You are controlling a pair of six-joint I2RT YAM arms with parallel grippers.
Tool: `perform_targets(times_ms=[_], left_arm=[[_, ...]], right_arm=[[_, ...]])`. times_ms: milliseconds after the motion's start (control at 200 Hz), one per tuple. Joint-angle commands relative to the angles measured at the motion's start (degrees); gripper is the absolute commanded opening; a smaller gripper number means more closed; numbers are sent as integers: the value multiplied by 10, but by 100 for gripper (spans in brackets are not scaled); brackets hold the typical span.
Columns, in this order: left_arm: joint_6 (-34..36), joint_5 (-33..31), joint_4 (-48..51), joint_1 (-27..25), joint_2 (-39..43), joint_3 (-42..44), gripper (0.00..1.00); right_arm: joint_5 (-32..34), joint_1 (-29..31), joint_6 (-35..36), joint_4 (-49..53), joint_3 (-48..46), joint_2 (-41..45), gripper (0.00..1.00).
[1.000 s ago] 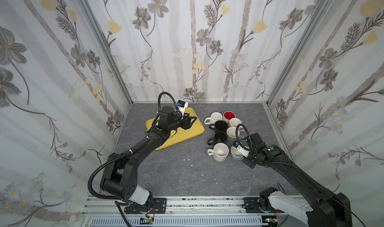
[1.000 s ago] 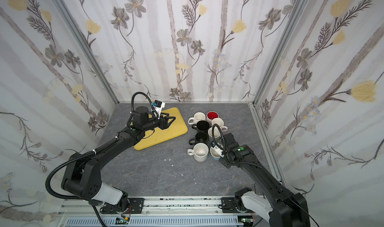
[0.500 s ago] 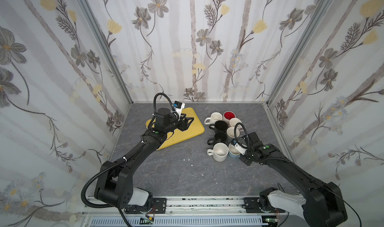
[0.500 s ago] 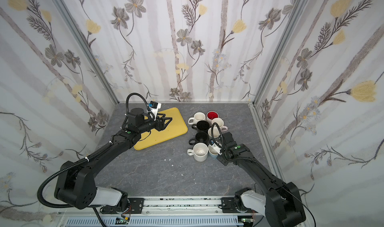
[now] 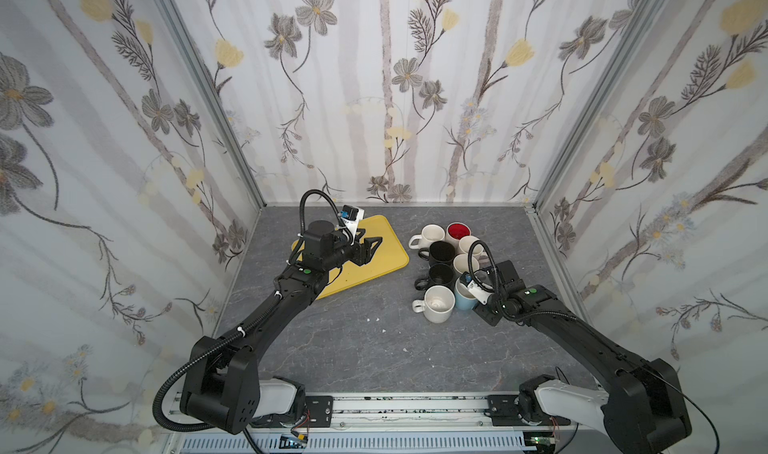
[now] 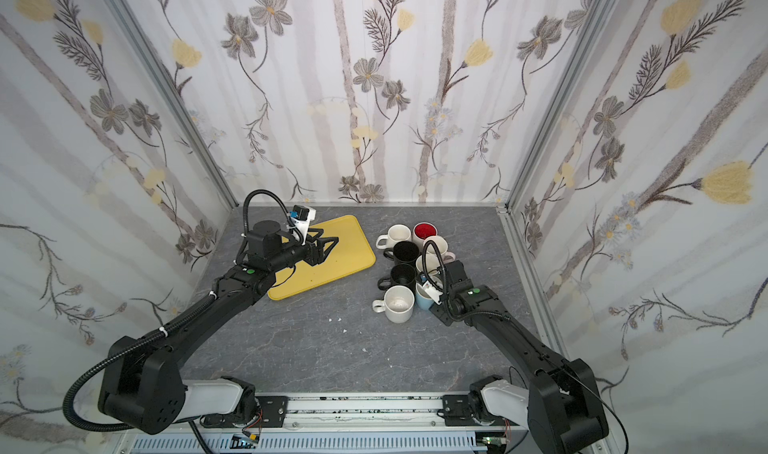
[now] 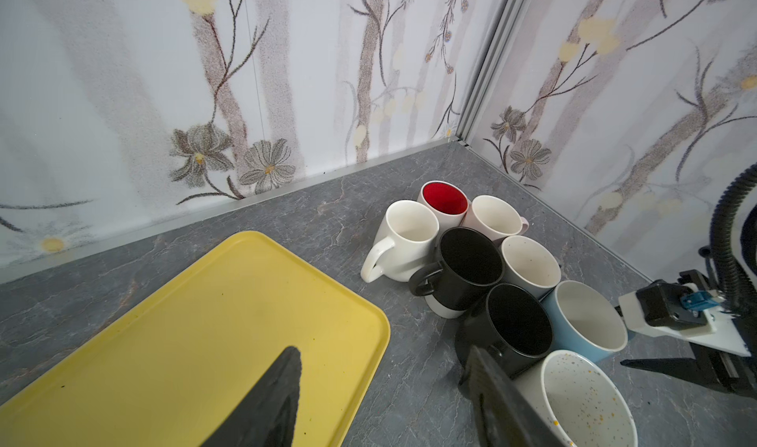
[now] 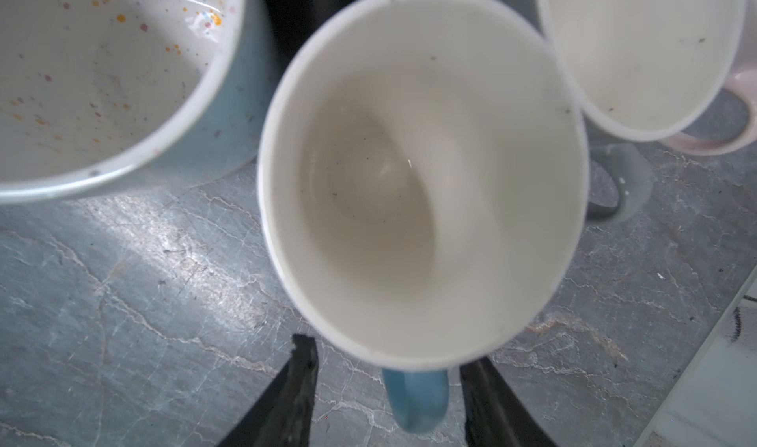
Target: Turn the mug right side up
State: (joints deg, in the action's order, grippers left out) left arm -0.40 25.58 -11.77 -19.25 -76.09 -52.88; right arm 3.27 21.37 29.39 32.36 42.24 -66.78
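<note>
The mug point(image 8: 422, 170) is light blue outside and cream inside. It stands upright on the grey table with its mouth up, at the front right of a cluster of mugs in both top views point(image 5: 464, 296) point(image 6: 423, 299), and also shows in the left wrist view point(image 7: 590, 322). My right gripper point(image 8: 391, 353) is open, its fingers standing apart on either side of the blue handle point(image 8: 415, 400) without touching it. In a top view the right gripper point(image 5: 478, 296) sits just right of the mug. My left gripper point(image 5: 370, 242) point(image 7: 381, 353) hovers open and empty over the yellow tray point(image 5: 386, 260).
Several other upright mugs crowd round the blue one: a speckled white mug point(image 5: 436, 303), two black mugs point(image 5: 441, 252) point(image 5: 441, 274), a red-lined mug point(image 5: 458, 230) and white ones point(image 5: 432, 235). The tray point(image 7: 184, 322) holds nothing. Patterned walls close in three sides.
My right gripper has opened and let go of the blue mug's handle; the mug stays upright. The left arm has drawn back a little over the tray.
</note>
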Motion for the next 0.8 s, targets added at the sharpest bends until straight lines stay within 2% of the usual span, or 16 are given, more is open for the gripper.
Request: perform_targets(times_ms=[0, 220, 330, 500, 625, 794], left_arm=[[10, -6, -4, 4, 11, 2, 65], [32, -40, 18, 19, 38, 6, 67], [42, -57, 26, 34, 63, 12, 68], [46, -90, 43, 66, 92, 17, 74], [65, -123, 57, 91, 116, 26, 82], [74, -172, 62, 124, 138, 43, 95]], right_arm=[[3, 0, -7, -2, 5, 22, 57], [22, -2, -4, -17, 30, 98, 64], [74, -2, -8, -80, 16, 142, 78], [172, -4, -16, -191, -33, 198, 100], [232, -9, -48, -268, -61, 217, 100], [285, -23, -145, -346, -93, 219, 100]])
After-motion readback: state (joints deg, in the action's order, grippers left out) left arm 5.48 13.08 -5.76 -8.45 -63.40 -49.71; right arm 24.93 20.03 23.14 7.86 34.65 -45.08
